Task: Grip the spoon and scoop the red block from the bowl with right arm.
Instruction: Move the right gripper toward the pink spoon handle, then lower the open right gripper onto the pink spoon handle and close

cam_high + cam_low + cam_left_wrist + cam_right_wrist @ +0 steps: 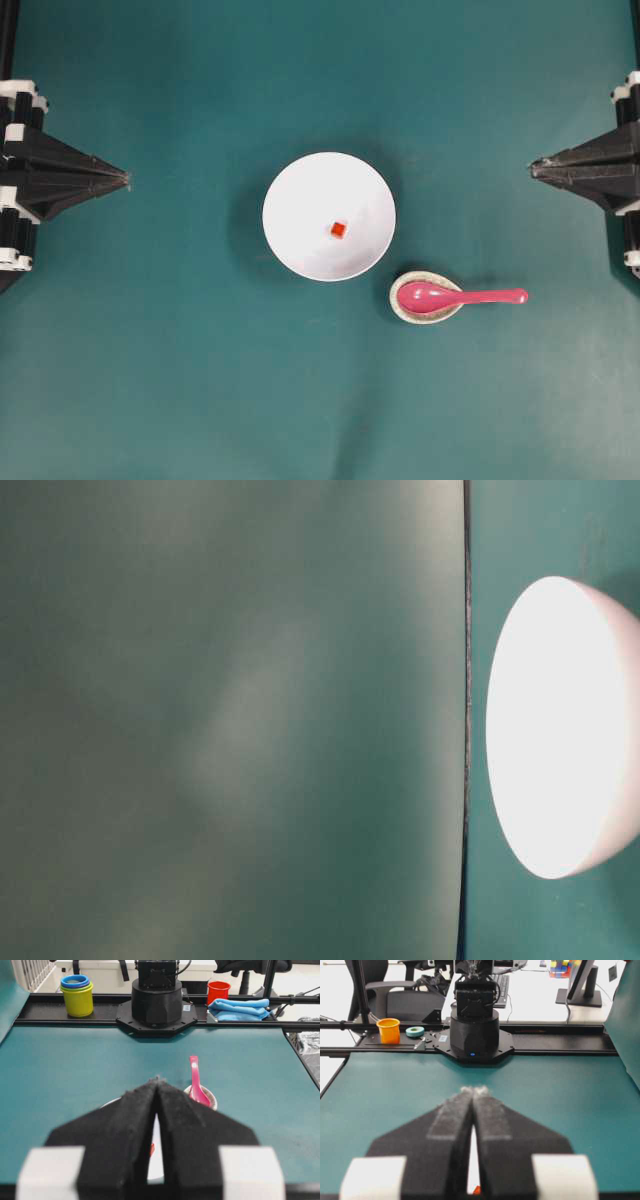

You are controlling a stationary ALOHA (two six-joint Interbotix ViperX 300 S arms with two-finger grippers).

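Gripping the spoon (455,296) comes first, and to my eye the handle is the place to take it: it sticks out straight toward the right gripper (534,170), clear of the small speckled dish (425,298) that cradles the scoop. I would open the fingers well before descending, line them across the handle, and close near its free end so the scoop stays level for the bowl (328,216). Both grippers sit parked at the table edges with fingers pressed together, tips meeting; the right wrist view shows the right gripper's pair (475,1092) closed on nothing, and the left gripper (157,1080) likewise. The spoon lies on the right arm's side of the overhead view, nearer the bottom of the picture than the right fingertips and well apart from them. The red block (338,230) rests inside the bowl, a little off centre toward the spoon, with the bowl just beside the dish.
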